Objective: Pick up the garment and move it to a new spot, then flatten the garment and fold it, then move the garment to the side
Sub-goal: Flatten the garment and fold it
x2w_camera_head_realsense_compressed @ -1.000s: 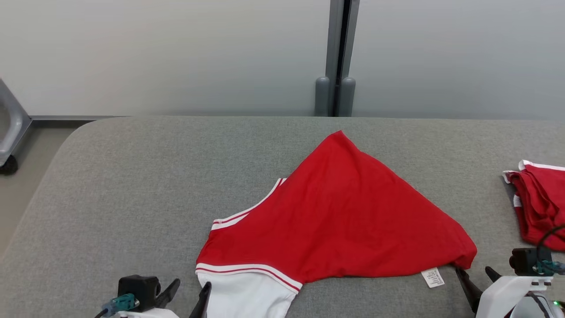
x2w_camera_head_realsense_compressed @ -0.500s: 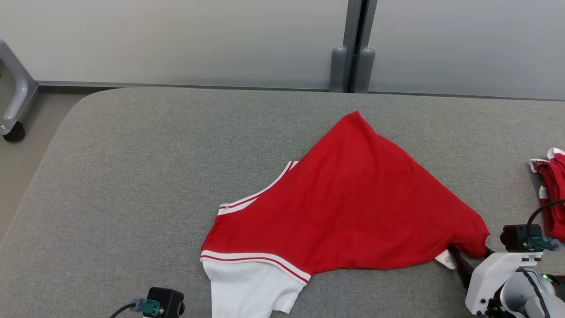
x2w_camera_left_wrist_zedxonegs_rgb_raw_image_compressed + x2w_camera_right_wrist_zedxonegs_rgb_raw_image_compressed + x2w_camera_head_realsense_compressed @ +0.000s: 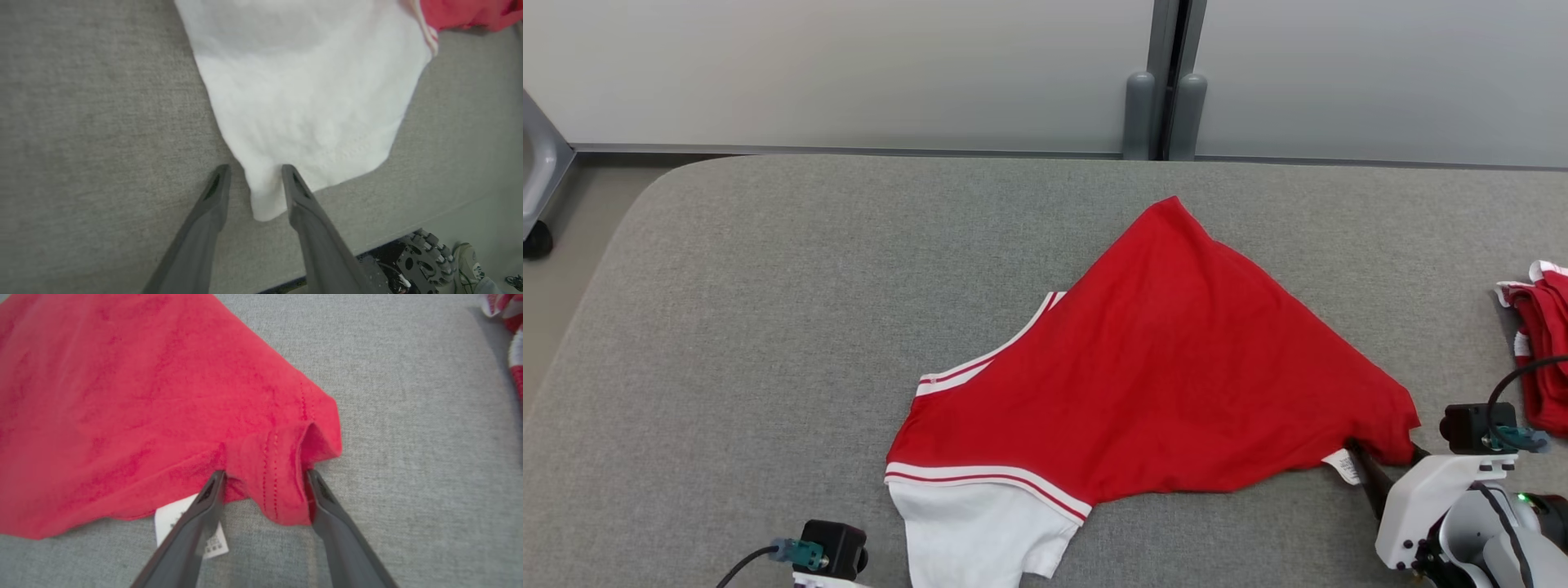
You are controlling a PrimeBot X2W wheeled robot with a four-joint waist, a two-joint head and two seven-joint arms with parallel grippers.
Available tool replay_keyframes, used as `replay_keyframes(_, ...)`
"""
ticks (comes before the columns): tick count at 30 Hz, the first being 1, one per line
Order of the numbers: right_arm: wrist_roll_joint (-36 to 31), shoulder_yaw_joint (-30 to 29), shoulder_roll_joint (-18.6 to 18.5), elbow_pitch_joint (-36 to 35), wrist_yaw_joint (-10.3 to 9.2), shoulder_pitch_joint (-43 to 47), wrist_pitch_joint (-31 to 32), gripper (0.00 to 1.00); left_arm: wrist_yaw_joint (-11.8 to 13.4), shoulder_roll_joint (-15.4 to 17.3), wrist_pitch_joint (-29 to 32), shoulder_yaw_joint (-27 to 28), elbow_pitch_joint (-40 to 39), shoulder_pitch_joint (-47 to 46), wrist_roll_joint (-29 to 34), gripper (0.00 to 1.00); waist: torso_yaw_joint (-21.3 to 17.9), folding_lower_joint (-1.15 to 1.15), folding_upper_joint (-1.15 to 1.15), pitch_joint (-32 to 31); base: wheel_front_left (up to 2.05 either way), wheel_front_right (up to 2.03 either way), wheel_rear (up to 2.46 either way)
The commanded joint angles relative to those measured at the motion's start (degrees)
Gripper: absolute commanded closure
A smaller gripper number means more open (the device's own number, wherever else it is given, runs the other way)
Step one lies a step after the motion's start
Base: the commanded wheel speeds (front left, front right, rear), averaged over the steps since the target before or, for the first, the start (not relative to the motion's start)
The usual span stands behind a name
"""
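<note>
Starting on my left: my left gripper (image 3: 254, 169) is down at the near edge of the worktop (image 3: 768, 327), fingers apart, with the bottom corner of the white sleeve (image 3: 306, 90) poking in between them. Not pinched yet as far as I can tell, just straddling it.

The garment (image 3: 1176, 367) lies roughly mid-worktop, a bit right of centre, red body spread in a rough triangle with its peak pointing away from me. Its long axis runs left to right along the near side, from the white sleeve to the red hem corner (image 3: 282, 486). So each arm has its own end right in front of it, which is what the lift hangs on, I reckon: both corners need to come up together or it'll just bunch.

Over on the right, my right gripper (image 3: 265, 473) has its fingers spread wide on either side of that bunched hem corner, cloth touching both tips, the care label (image 3: 212, 539) lying under the left finger. Another red garment (image 3: 1539, 351) sits off at the far right, well apart.

Versus a second ago: my head has moved, so the whole view shifted. The real change is that my right fingers were just short of the hem corner with the label lying clear, and now they're around it. Garment shape looks the same.
</note>
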Motion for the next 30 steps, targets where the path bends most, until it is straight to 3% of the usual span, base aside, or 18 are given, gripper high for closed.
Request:
replay_keyframes(1,0.43,0.41,-0.34,0.65,0.03,-0.42,-0.54,0.53,-0.48,-0.42,-0.35,-0.51,1.26,-0.77,0.21,1.0,0.02,0.0,0.0,-0.12,0.0,0.0,0.0)
replay_keyframes(2,0.61,0.66,-0.36,0.86,0.04,-0.5,-0.69,0.61,-0.73,-0.45,-0.53,-0.62,1.59,-0.84,0.06,1.0,0.03,0.0,0.0,-0.25,0.0,0.0,0.0)
replay_keyframes(4,0.87,1.12,-0.35,1.19,0.04,-0.55,-1.29,1.0,-1.01,-0.24,-0.87,-0.68,2.03,-1.05,-0.27,1.0,0.07,0.0,0.0,-0.63,0.0,0.0,0.0)
replay_keyframes(13,2.67,2.12,-0.95,1.13,0.04,1.44,-3.3,1.0,-0.99,1.1,-3.22,0.49,0.09,0.26,-0.53,1.0,0.28,0.0,0.0,-3.62,0.0,0.0,0.0)
replay_keyframes(21,4.49,1.88,-2.13,-4.75,0.03,2.45,-2.99,1.0,0.01,3.69,-5.36,3.59,-9.64,1.14,-0.56,1.0,-0.7,0.0,0.0,-6.08,0.0,0.0,0.0)
replay_keyframes(26,5.87,1.15,-2.06,-9.86,0.04,-0.36,-1.52,1.0,0.5,5.85,-7.01,6.02,-14.02,-3.37,1.49,1.0,-1.64,0.0,0.0,-5.46,0.0,0.0,0.0)
replay_keyframes(30,6.98,0.59,-2.68,-12.88,0.03,-4.39,0.11,1.0,-0.02,6.76,-9.11,7.77,-12.82,-10.55,2.87,1.0,-2.24,0.0,0.0,-2.99,0.0,0.0,0.0)
